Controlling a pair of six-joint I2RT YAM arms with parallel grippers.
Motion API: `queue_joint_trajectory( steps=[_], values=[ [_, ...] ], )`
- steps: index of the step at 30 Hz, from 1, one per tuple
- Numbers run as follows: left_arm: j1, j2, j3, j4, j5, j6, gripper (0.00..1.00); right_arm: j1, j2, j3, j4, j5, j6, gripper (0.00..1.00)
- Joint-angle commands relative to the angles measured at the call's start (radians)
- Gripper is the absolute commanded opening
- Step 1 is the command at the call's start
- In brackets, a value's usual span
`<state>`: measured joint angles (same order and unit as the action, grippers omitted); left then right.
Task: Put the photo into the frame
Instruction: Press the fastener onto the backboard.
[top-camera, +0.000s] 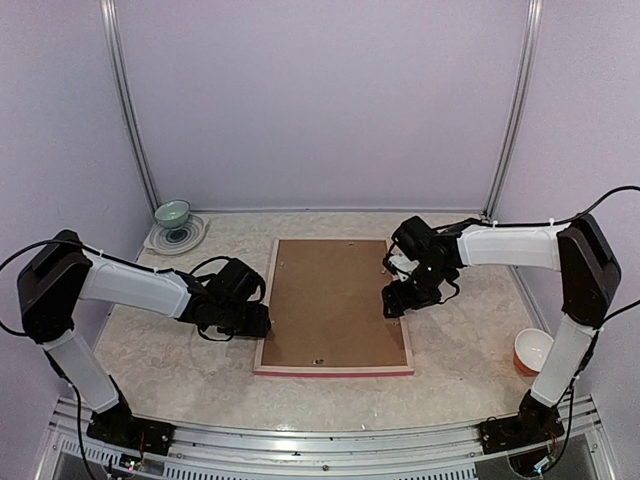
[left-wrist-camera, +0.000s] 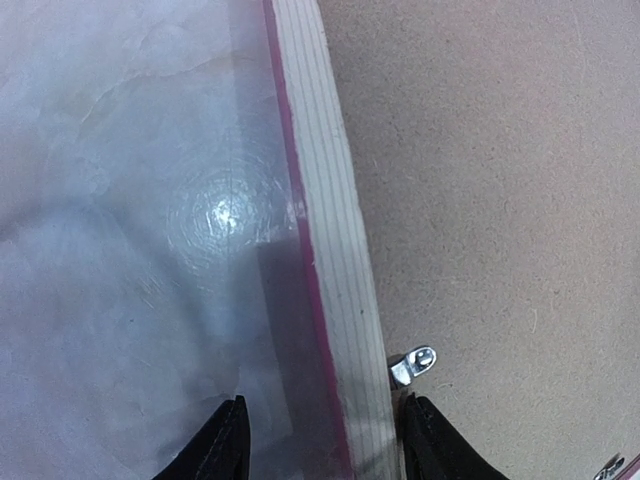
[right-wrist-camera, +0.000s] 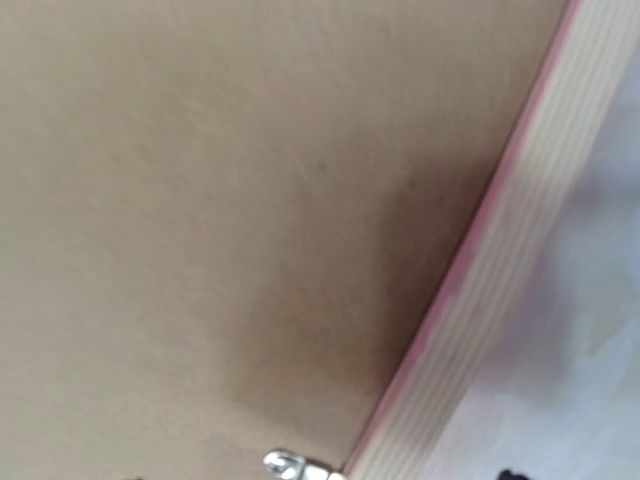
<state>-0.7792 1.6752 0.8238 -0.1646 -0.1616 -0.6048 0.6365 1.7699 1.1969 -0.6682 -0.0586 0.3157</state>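
Frame (top-camera: 333, 371) lies back-up on the table (top-camera: 170, 360), with the brown backing board (top-camera: 330, 300) inside it. The left gripper (left-wrist-camera: 330, 442) straddles its left rail, fingers spread, beside a metal tab (left-wrist-camera: 415, 365). The right gripper (top-camera: 393, 297) hovers over its right rail, jaws apart. A green bowl (top-camera: 171, 213) stands beyond its far-left corner and an orange cup (top-camera: 533, 350) off its right side.

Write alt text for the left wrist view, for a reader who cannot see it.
A picture frame's pale wooden rail, pink along its outer edge, runs top to bottom between marbled tabletop and brown backing board. The open claw straddles it at the bottom, beside a small metal tab.
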Motion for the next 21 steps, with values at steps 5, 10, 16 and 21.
queue_joint_trajectory(
  steps=[5, 10, 16, 21],
  values=[
    [0.005, -0.069, -0.018, -0.026, -0.012, -0.007, 0.53, 0.009, -0.083, 0.029, 0.012, -0.023, -0.045, 0.77],
    [-0.002, -0.083, -0.01, -0.038, -0.019, -0.01, 0.54, 0.051, -0.105, 0.039, 0.036, -0.053, -0.087, 0.77],
    [-0.006, -0.076, 0.008, -0.048, -0.032, -0.013, 0.54, 0.063, -0.079, 0.063, 0.024, 0.031, -0.062, 0.78],
    [0.014, -0.045, 0.063, -0.065, -0.054, 0.022, 0.62, 0.029, -0.031, 0.132, 0.003, 0.119, -0.025, 0.8]
  ],
)
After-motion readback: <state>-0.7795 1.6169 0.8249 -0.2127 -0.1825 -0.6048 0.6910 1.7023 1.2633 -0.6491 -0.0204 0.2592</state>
